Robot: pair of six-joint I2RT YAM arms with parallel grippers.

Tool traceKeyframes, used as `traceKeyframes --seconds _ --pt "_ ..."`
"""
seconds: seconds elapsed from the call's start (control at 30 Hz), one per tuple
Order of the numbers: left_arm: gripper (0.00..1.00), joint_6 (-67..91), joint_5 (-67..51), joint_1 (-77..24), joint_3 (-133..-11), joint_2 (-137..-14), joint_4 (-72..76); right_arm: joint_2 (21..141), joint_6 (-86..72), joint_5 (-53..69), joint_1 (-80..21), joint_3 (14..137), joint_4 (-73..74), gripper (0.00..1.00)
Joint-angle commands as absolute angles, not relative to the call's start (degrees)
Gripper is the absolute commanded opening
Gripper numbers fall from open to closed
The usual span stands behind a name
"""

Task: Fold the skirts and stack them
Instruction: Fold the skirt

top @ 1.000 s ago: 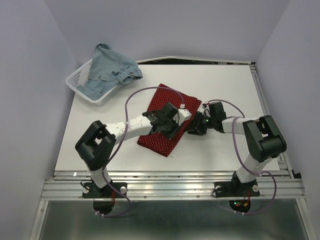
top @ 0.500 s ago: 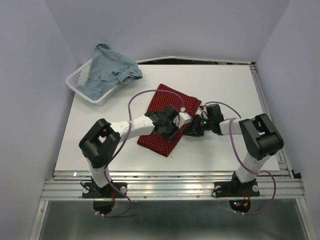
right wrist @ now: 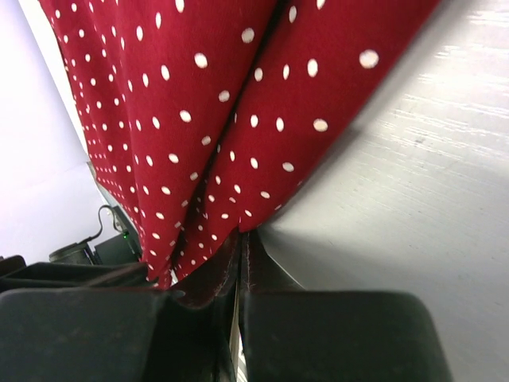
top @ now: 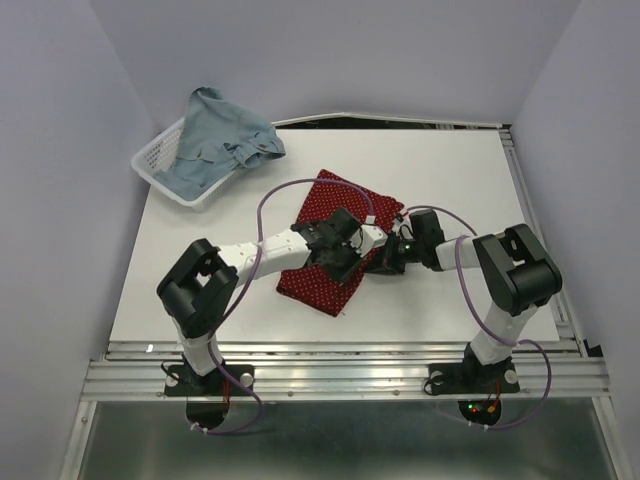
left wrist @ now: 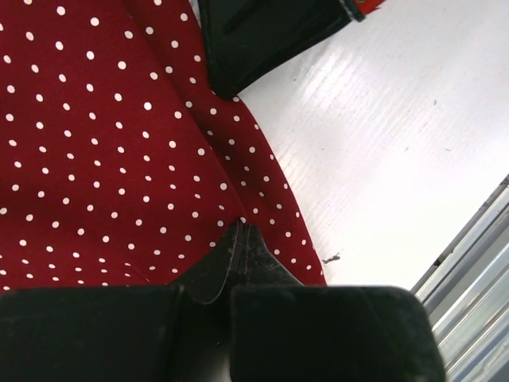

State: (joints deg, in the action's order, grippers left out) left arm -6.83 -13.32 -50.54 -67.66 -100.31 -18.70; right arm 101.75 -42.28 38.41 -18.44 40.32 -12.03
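Nearest the bases, both pincers meet at one spot, on the right-hand long edge of the dark red dotted skirt (top: 332,198). The left gripper (left wrist: 239,239) is closed, its tips pinching a raised fold of the cloth just inside the hem. The right gripper (right wrist: 240,239) is closed too, nipping the edge of the same red cloth just beside it. The skirt lies flat mid-table with its long axis on a diagonal, from the near left up to the far right. Nearly all of its cloth spreads away from the two grips toward the left and far side, and only white surface lies to their right. I judge that the coming fold turns on this: the held edge would have to be lifted and carried across that axis toward the far left. With the grips so close together, the ends of the edge may sag. Well apart, at the far left corner, the light blue denim skirt (top: 215,140) is heaped in the white mesh basket (top: 150,168), nearer to the left arm.
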Motion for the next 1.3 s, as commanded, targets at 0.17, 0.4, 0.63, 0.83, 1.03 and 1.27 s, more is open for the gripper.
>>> traceKeyframes --seconds 0.17,0.4,0.63,0.83,1.03,1.27 --pt "0.00 -6.15 -17.40 -51.77 -69.87 -99.93 -17.76 101.60 -41.66 36.21 -18.98 39.02 -11.87 0.01" --pt "0.05 -5.54 -16.26 -51.68 -67.86 -104.94 -13.01 98.71 -36.13 33.93 -18.98 40.86 -4.41 0.05" --pt "0.27 -3.61 -14.51 -51.77 -68.20 -107.14 -9.76 95.19 -28.92 32.96 -12.32 46.66 13.77 0.16" --pt "0.48 -5.26 -11.78 -51.77 -68.20 -101.10 -9.23 94.39 -24.18 35.42 -10.37 55.17 16.00 0.20" --pt "0.70 -10.10 -7.92 -51.42 -64.61 -86.87 -11.24 98.95 -17.84 37.17 -10.37 68.98 20.04 0.49" --pt "0.87 -22.67 -8.17 -46.68 -57.84 -77.43 -16.78 105.99 -22.06 37.19 -10.90 77.07 16.96 0.55"
